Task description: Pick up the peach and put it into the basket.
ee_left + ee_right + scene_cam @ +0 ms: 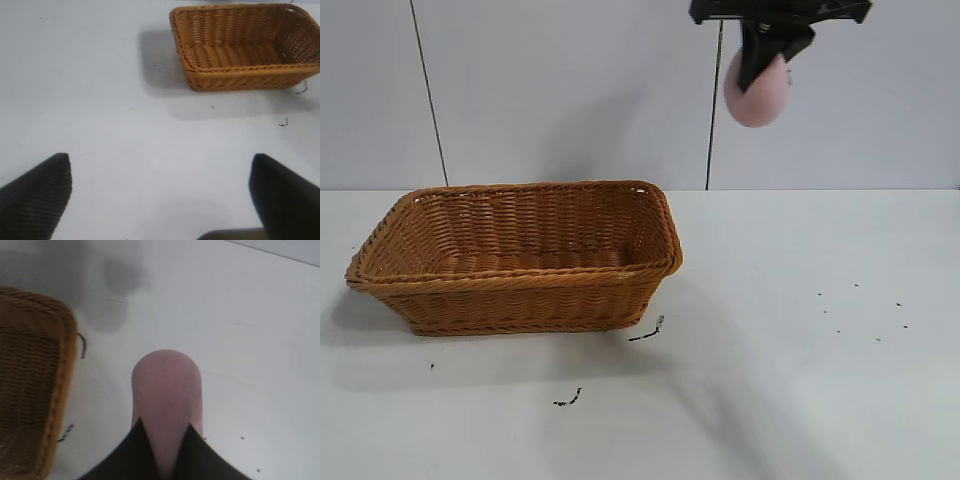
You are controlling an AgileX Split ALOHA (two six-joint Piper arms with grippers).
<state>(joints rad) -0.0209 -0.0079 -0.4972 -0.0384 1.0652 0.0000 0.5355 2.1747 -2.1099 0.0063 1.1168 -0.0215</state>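
Nearest the outside camera: bare white tabletop (800, 400), matte, with a soft grey shadow across its near middle. Scattered dark specks toward the right side (865, 312); two small dark scraps (568, 400) lying in front of the basket's near right corner, a third just beside that corner.

Farther back, left of centre: basket (520, 255), orange-brown wicker, rectangular, flared sides, braided rim, standing flat on the tabletop, nothing visible inside. Shadow spreading on the tabletop along its near side and to the left.

Higher and farther right, well above the tabletop: right gripper (767, 62), black, reaching down from the top edge, jaws pinching the peach (757, 92). Peach pale pink and rounded, hanging in the air up and to the right of the basket, not over it. In the right wrist view, peach (167, 390) wedged between two black fingers (132, 455), white tabletop below, basket edge (60, 390) off to one side.

Left gripper (160, 200) seen only in its own wrist view, jaws spread wide, above bare tabletop, basket (240, 75) well apart from it.

Behind everything: plain pale grey wall (570, 90) meeting the tabletop's far edge, with two thin dark vertical lines (428, 90) running down it.
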